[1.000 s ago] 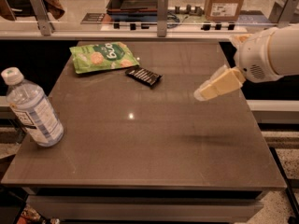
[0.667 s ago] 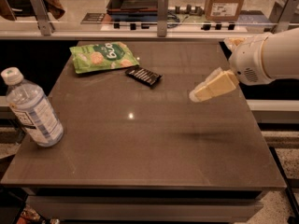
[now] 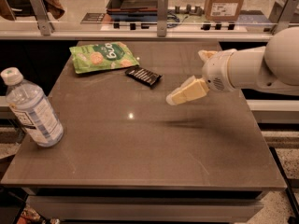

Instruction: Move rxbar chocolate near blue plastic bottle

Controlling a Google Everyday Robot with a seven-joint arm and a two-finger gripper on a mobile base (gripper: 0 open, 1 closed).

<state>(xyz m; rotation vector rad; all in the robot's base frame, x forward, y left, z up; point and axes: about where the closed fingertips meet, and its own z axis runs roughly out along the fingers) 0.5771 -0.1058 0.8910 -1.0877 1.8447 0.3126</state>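
Standing upright at about nine o'clock from the middle of the grey table (image 3: pixel 140 167), close to its left edge, the blue plastic bottle (image 3: pixel 32 110) is showing its white cap and pale label. Further in, the gripper (image 3: pixel 173 99) is hovering above the tabletop at about two o'clock from the middle, pointing down and toward eight o'clock, and is casting a faint shadow (image 3: pixel 187 123) on the surface beneath it. It is holding nothing that can be seen, though whether it is released or clenched I cannot tell. The white arm (image 3: pixel 252 69) is reaching in from three o'clock. Beyond that, the rxbar chocolate (image 3: pixel 144 76) is lying flat at twelve o'clock, well apart from the bottle. The green snack pouch (image 3: pixel 103 56) is lying at eleven o'clock, just beside the bar.
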